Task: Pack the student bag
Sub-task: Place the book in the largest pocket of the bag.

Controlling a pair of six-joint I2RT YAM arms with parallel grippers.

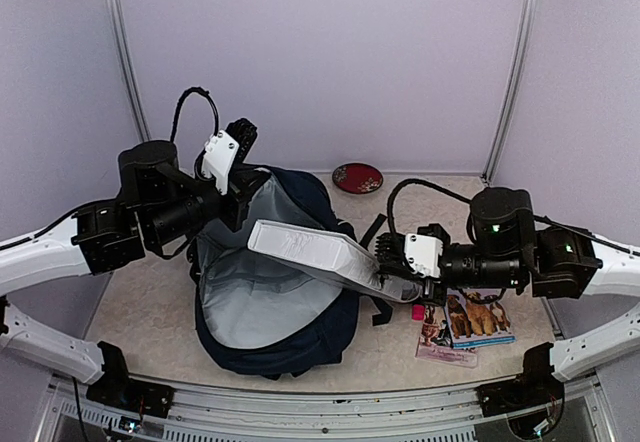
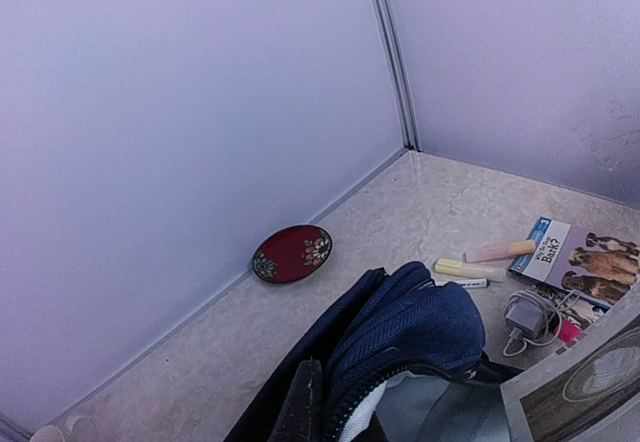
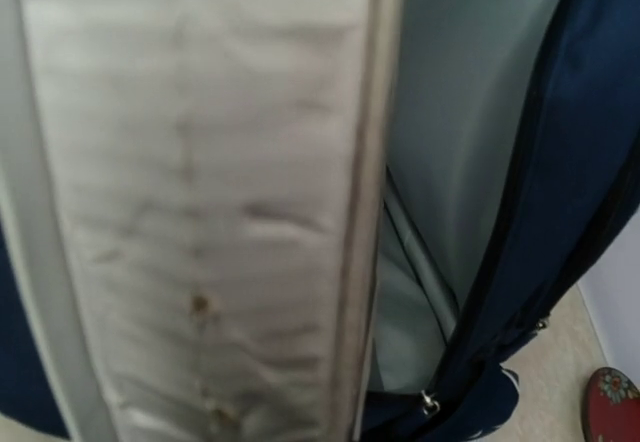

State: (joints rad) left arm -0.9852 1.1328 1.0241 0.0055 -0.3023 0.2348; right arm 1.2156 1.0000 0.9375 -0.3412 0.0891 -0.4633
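The student bag lies in the middle of the table, navy blue, with its main compartment gaping and the grey lining showing. My left gripper is shut on the bag's far rim and holds it up; one dark finger shows beside the zip. My right gripper is shut on a flat white book that slants leftward over the bag's opening. The book fills the right wrist view, with the grey lining behind it. My right fingers are hidden there.
A red patterned dish sits by the back wall. Right of the bag lie a dog-cover book, a booklet, a small pink item, a yellow highlighter, a pink one and a grey charger.
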